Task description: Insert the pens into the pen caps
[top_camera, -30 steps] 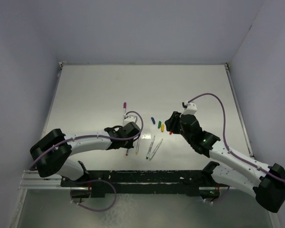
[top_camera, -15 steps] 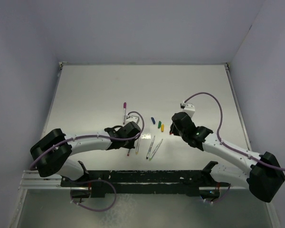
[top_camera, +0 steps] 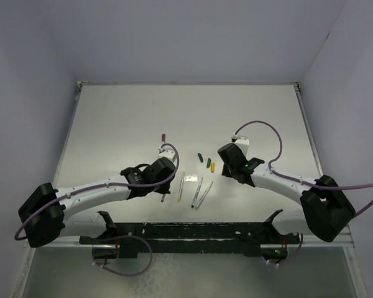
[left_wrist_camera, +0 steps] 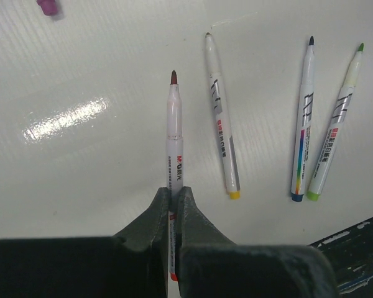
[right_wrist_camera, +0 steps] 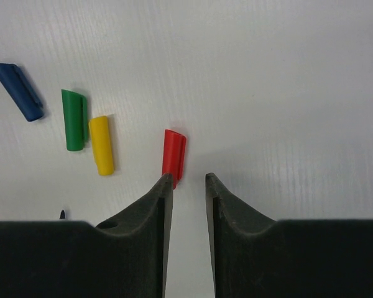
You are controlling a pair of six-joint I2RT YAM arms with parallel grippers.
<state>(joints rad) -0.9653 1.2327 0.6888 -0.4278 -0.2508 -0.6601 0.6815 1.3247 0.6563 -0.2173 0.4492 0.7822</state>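
Note:
My left gripper (left_wrist_camera: 174,189) is shut on a white pen (left_wrist_camera: 173,130) with a dark red tip pointing away from me. Three more pens lie to its right: one yellow-ended (left_wrist_camera: 221,118), one blue-ended (left_wrist_camera: 303,124), one green-ended (left_wrist_camera: 336,130). A purple cap (left_wrist_camera: 48,6) lies far ahead on the left. My right gripper (right_wrist_camera: 188,177) is open, low over the table. The red cap (right_wrist_camera: 174,155) lies just beyond its left fingertip, not between the jaws. To the left lie the yellow cap (right_wrist_camera: 101,144), green cap (right_wrist_camera: 73,119) and blue cap (right_wrist_camera: 17,92).
In the top view the left gripper (top_camera: 161,174) and right gripper (top_camera: 227,169) work near the front middle of the white table (top_camera: 186,112). The black base rail (top_camera: 186,233) runs along the near edge. Walls close in the sides and back.
The left gripper has shut on the pen and risen with it. The right gripper moved down toward the red cap, its jaws narrowing.

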